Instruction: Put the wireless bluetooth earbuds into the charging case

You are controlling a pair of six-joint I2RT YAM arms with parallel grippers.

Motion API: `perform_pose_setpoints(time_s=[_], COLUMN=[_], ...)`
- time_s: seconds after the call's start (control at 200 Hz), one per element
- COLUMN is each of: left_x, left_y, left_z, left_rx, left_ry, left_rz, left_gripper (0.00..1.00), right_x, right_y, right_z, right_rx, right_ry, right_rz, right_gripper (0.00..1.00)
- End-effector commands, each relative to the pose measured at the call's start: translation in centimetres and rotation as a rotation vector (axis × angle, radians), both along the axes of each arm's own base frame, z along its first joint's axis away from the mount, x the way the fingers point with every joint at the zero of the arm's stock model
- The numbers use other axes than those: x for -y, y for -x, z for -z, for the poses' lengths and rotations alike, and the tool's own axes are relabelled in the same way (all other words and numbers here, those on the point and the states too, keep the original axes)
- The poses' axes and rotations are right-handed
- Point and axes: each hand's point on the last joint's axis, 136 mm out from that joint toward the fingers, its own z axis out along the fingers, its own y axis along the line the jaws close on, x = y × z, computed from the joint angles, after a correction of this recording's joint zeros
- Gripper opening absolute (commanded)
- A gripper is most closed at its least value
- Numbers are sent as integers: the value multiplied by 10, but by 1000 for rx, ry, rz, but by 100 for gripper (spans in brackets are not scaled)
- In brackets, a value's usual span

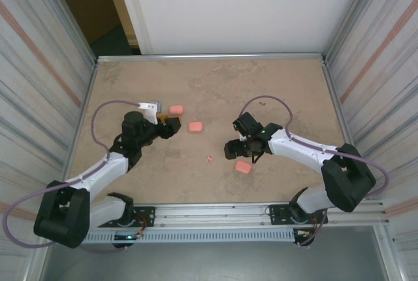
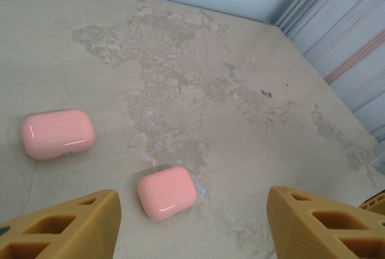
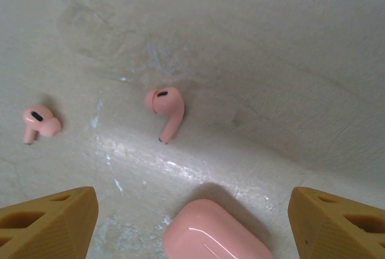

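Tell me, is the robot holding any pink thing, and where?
Nothing is held. The left gripper hangs open over two pink cases, the right gripper open over two earbuds and another case, all lying on the table.

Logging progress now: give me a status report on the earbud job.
Left gripper open, empty; right gripper open, empty. Two earbuds loose on table. Three charging cases, lids shut. Nothing blocking.

2 salmon-pink earbuds [image 3: 164, 109], glossy pink cases [image 2: 167, 191], mottled beige table [image 2: 240, 90], ochre end effector fingers [image 3: 45, 223]
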Motion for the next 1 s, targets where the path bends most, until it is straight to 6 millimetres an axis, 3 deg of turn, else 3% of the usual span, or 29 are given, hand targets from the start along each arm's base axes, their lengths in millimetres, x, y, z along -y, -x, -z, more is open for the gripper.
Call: perform_pose_setpoints(time_s=[0.0,0.672,0.992], left_x=[-6,-4,-2], left_y=[-2,-8,-10], left_z=[-4,2,5], left_rx=[36,15,-2], left_ry=[-18,-10,1], left_rz=[-22,-14,-10], left_gripper=[65,65,65], right_x=[-3,4,10], right_y=[14,55,57], right_z=[14,32,36], right_rx=[-70,-207,-192], right_ry=[2,157,238], right_rz=[-19,-60,-66], right_gripper=[81,72,63])
